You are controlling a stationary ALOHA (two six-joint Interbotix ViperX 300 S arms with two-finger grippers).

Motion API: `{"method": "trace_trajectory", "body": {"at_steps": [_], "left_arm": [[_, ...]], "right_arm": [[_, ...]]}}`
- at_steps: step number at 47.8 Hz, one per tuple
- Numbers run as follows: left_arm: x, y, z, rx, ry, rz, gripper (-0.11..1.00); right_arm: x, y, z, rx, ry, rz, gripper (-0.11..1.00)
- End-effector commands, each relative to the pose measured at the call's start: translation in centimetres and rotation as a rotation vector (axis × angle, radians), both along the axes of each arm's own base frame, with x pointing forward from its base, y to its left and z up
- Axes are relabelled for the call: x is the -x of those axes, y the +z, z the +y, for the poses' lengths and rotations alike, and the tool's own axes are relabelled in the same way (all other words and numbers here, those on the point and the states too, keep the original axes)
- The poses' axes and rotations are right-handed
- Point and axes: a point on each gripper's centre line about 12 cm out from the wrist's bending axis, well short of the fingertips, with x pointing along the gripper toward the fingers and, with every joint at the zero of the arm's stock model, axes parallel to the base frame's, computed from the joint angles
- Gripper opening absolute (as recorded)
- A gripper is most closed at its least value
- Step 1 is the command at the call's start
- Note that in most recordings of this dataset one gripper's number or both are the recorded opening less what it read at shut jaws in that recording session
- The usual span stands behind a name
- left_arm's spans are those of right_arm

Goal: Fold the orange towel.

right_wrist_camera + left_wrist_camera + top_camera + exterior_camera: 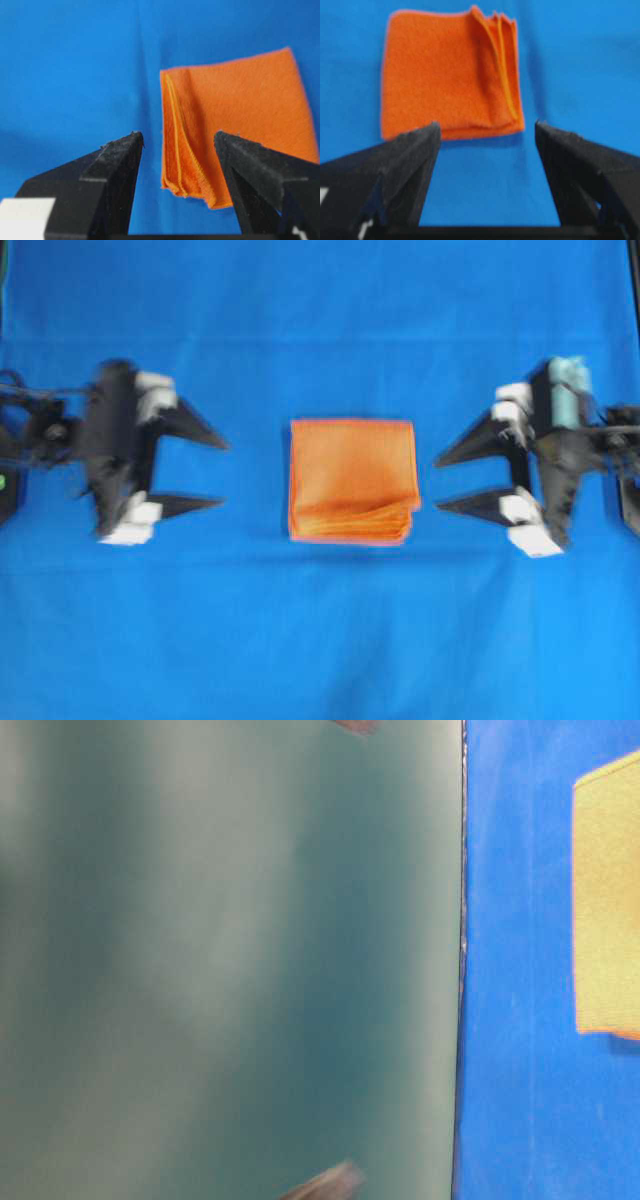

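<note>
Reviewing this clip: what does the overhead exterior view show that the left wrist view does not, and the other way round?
Only the overhead view shows both arms: the left gripper and the right gripper, each open, empty and clear of the cloth on opposite sides. Only the left wrist view shows close up the stacked, hemmed layer edges fanned along one side of the fold. Both show the folded square orange terry-cloth towel lying flat on the smooth blue sheet, untouched, with the left gripper open.
</note>
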Motion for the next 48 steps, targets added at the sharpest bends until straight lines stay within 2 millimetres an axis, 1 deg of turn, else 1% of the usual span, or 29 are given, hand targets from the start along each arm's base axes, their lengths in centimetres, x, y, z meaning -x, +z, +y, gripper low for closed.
{"method": "trace_trajectory", "body": {"at_steps": [1, 5, 7, 11, 15, 26, 32, 41, 48], "left_arm": [[1.7, 1.8, 0.1, 0.003, -0.001, -0.098, 0.69], [3.5, 2.6, 0.2, 0.006, -0.002, -0.153, 0.69], [4.6, 2.9, 0.3, 0.008, 0.000, -0.181, 0.69], [6.0, 3.1, 0.4, 0.009, -0.001, -0.221, 0.69], [7.6, 2.9, 0.5, 0.010, 0.002, -0.251, 0.69], [10.5, 1.3, 0.7, 0.014, 0.006, -0.299, 0.69], [11.4, 0.5, 0.9, 0.013, 0.014, -0.313, 0.69], [12.1, -0.9, 1.4, 0.013, 0.044, -0.305, 0.69], [12.1, -0.9, 1.5, 0.015, 0.048, -0.306, 0.68]], "right_arm": [[1.5, 1.9, -0.2, 0.022, 0.007, -0.085, 0.62], [2.9, 2.6, -0.3, 0.050, 0.018, -0.130, 0.62], [3.5, 2.6, -0.4, 0.062, 0.020, -0.140, 0.62], [4.7, 2.4, -0.7, 0.082, 0.019, -0.155, 0.62], [5.9, 1.7, -1.0, 0.103, 0.014, -0.168, 0.62], [8.7, -0.8, -1.2, 0.112, 0.015, -0.219, 0.62], [9.5, -2.1, -1.4, 0.114, 0.007, -0.228, 0.62], [9.9, -3.5, -1.8, 0.110, -0.021, -0.242, 0.62], [9.8, -4.0, -1.8, 0.101, -0.023, -0.226, 0.62]]}}
